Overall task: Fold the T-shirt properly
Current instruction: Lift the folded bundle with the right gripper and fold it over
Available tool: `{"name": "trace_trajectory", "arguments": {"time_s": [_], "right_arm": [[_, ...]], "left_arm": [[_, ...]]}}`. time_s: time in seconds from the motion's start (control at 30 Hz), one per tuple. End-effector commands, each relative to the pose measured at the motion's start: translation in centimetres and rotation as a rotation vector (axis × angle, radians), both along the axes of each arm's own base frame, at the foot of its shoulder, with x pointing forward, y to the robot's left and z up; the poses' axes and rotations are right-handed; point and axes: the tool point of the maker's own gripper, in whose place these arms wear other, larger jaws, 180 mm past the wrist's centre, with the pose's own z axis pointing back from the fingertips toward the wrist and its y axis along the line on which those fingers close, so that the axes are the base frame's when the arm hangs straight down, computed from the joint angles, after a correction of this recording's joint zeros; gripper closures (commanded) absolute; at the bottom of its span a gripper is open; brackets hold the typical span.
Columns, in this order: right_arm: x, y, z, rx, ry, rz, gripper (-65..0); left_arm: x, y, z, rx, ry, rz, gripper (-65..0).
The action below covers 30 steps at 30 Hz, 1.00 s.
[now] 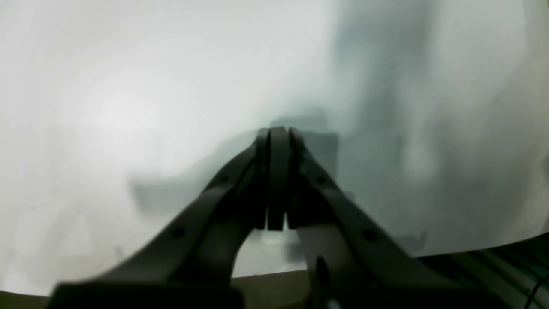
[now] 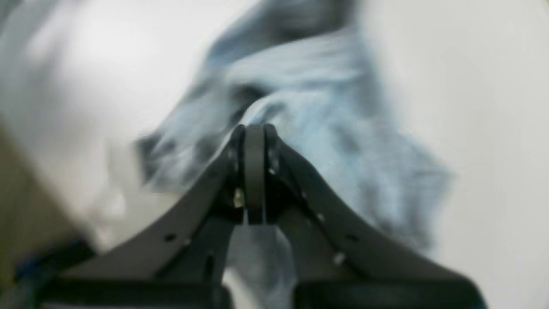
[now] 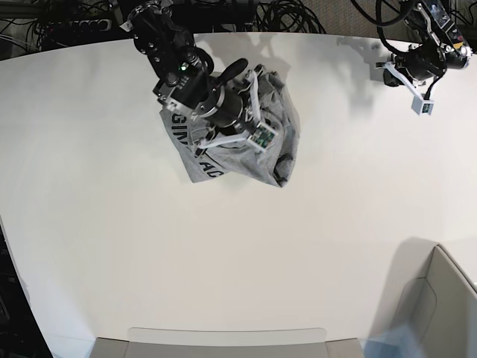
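The T-shirt (image 3: 223,160) lies bunched in a heap on the white table (image 3: 112,224), left of centre toward the back. It is heather grey, with black block letters showing on its left side. My right gripper (image 3: 247,123) is well above the heap. In the right wrist view its jaws (image 2: 255,128) are together, and blurred T-shirt fabric (image 2: 309,107) rises in a ridge to their tips. My left gripper (image 3: 402,74) hovers over bare table at the back right, far from the shirt. In the left wrist view it (image 1: 278,131) is shut on nothing.
Black cables (image 3: 283,11) run along the table's back edge. A grey bin (image 3: 447,298) stands at the front right corner. A flat grey tray edge (image 3: 223,339) lies along the front. The table's edge (image 1: 472,251) shows close behind my left gripper.
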Motion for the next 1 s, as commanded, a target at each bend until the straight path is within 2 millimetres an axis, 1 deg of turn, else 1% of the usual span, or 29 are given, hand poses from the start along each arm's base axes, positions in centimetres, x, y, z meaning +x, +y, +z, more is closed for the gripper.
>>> {"name": "trace_trajectory", "arguments": {"time_s": [0.0,0.07,0.13,0.2,0.27,0.33,0.43,0.5,0.57,0.67,0.73,0.8,0.9,0.97], "right_arm": [[-0.1,0.6,0.4,-0.001,-0.019,0.029,0.0],[-1.7,1.7,0.2,-0.004,-0.003,0.085,0.0],[-2.8,2.3,0.0,0.0,0.01,0.112,0.0],[-3.4,2.9,0.7,0.02,-0.001,0.135,0.0],[-4.0,3.6,1.9,0.065,-0.016,0.154,0.0],[-3.9,3.8,2.3,0.084,-0.017,0.157,0.0],[-1.6,2.9,3.2,0.101,-0.045,0.09,0.0],[0.4,2.1,4.0,0.117,-0.07,0.021,0.0],[2.7,0.2,4.6,0.121,-0.094,-0.068,0.0],[5.0,-1.9,5.2,0.112,-0.126,-0.143,0.0],[5.4,-2.4,4.6,0.088,-0.113,-0.153,0.0],[4.9,-2.1,3.0,0.063,-0.07,-0.136,0.0],[3.3,-1.0,0.3,0.021,0.011,-0.083,0.0],[1.8,-0.2,-1.0,0.007,0.055,-0.05,0.0]], "left_arm": [[-1.2,0.4,-0.4,0.021,0.062,-0.01,-0.3],[-1.2,0.4,-0.4,0.021,0.062,-0.01,-0.3],[-1.2,0.4,-0.4,0.021,0.062,-0.01,-0.3],[-1.2,0.4,-0.4,0.021,0.062,-0.01,-0.3],[-1.2,0.4,-0.4,0.021,0.062,-0.01,-0.3],[-1.2,0.4,-0.4,0.021,0.062,-0.01,-0.3],[-1.2,0.4,-0.4,0.021,0.062,-0.01,-0.3],[-1.2,0.4,-0.4,0.021,0.062,-0.01,-0.3],[-1.2,0.4,-0.4,0.021,0.062,-0.01,-0.3],[-1.2,0.3,-0.4,0.02,0.063,-0.01,-0.3],[-1.2,0.3,-0.4,0.02,0.063,-0.01,-0.3],[-1.2,0.3,-0.4,0.02,0.063,-0.01,-0.3],[-1.2,0.3,-0.5,0.019,0.063,-0.009,-0.3],[-0.6,0.3,-0.3,0.019,0.049,-0.009,-0.3]]}}
